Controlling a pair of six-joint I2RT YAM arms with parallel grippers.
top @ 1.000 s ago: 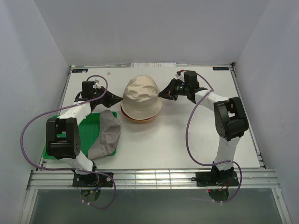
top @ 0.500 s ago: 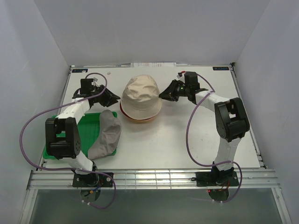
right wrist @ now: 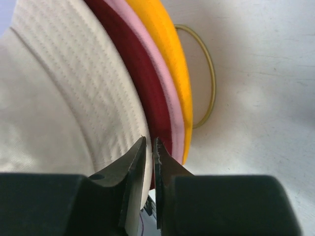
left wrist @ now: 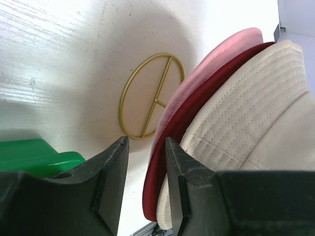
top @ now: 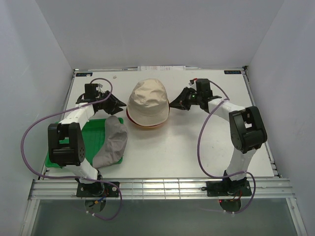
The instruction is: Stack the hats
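**Hat stack.** Mid-table, toward the far side.
- Cream-beige hat (top: pixel 147 101) uppermost, crown up, seated over dark red hat (right wrist: pixel 135 73), pink hat (left wrist: pixel 219 56) and yellow-orange hat (right wrist: pixel 160 49).
- Brims nested one under another, edges showing as coloured bands.
- Carried on gold wire stand (left wrist: pixel 156 102), with only its ring foot visible on the table (top: pixel 197 152) under the brims.
- Judged role of the stand: a form keeping the floppy crowns rounded, for easy seating of the next hat.

**Grey hat** (top: pixel 112 141).
- Collapsed flat, near and left of the stack, partly on green tray (top: pixel 88 135), partly on bare table.
- Not yet stacked; judged the one piece outstanding.

**Left gripper** (top: pixel 123 104).
- At the stack's left side, level with the brims and just beside them.
- Jaws parted, nothing between them; table and brim edges visible through the gap.

**Right gripper** (top: pixel 173 104).
- At the stack's right side, tips against the edge of the cream brim.
- Jaws drawn almost together, leaving a thin slit only; no fabric seen pinched.
- Actual contact with the brim not determinable.

**Judged purpose of the flanking pose:** settling the cream hat evenly from both sides.

**In the way:**
- Left arm lying over the tray's left part, close by the grey hat.
- Purple cables (top: pixel 199 142) looping at both table sides, apart from the hats.
- Grey hat's flattened shape likely needing opening out before fitting over the rounded stack.
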